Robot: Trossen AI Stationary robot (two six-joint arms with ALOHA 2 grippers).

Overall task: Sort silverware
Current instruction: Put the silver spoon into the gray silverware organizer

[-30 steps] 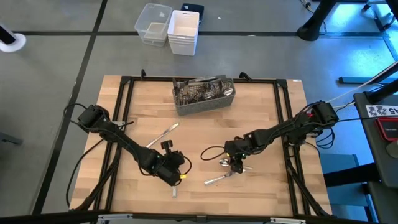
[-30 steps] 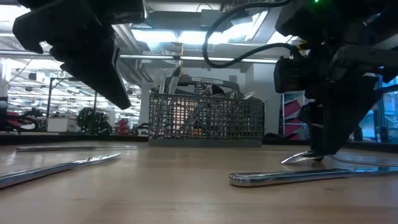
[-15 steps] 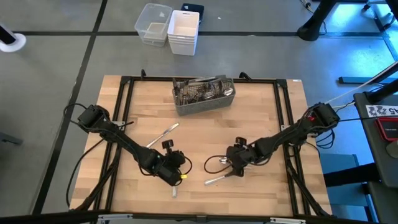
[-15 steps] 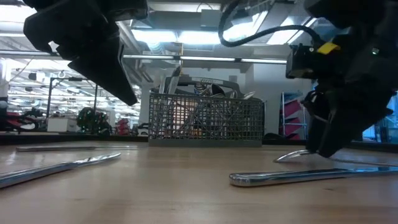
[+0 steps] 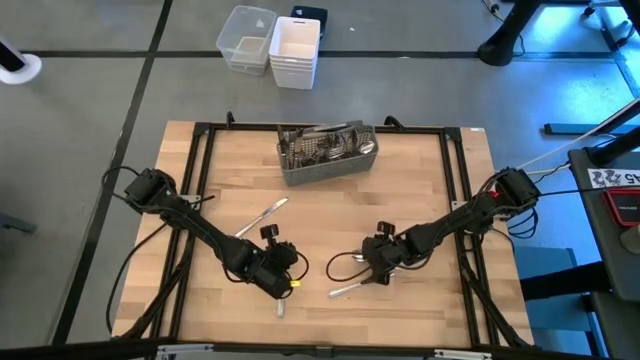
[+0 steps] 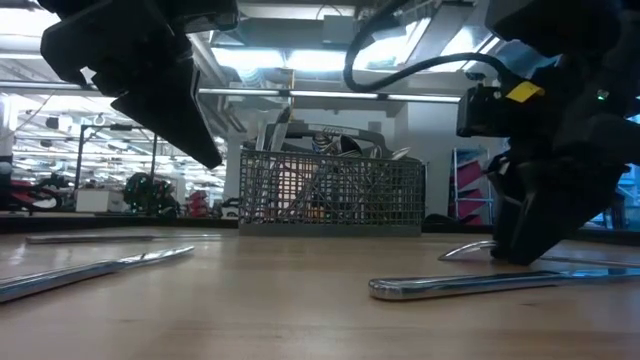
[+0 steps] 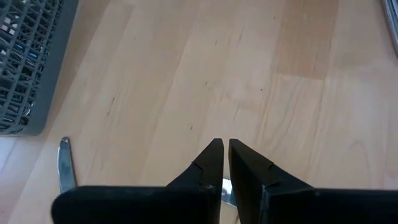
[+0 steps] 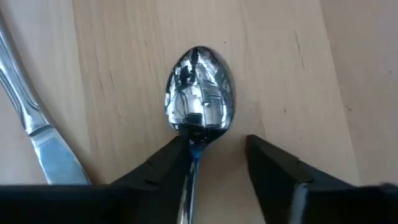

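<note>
The right pincer (image 8: pixel 217 158) is down at the pale wooden table (image 5: pixel 420 180), its fingers (image 8: pixel 277 165) spread and straddling the neck of a shiny silver metal spoon (image 8: pixel 199 99) — not clamped on it. The spoon lies flat, bowl down, just beside a silver table knife (image 8: pixel 43 143). The left pincer (image 7: pixel 225 165) hovers near the table's front-left area, its fingers pressed together with nothing between them. More silver cutlery stands in the grey wire-mesh rectangular caddy (image 5: pixel 328 152) at the table's far edge — another silver utensil (image 5: pixel 262 215) lies loose left of centre.
</note>
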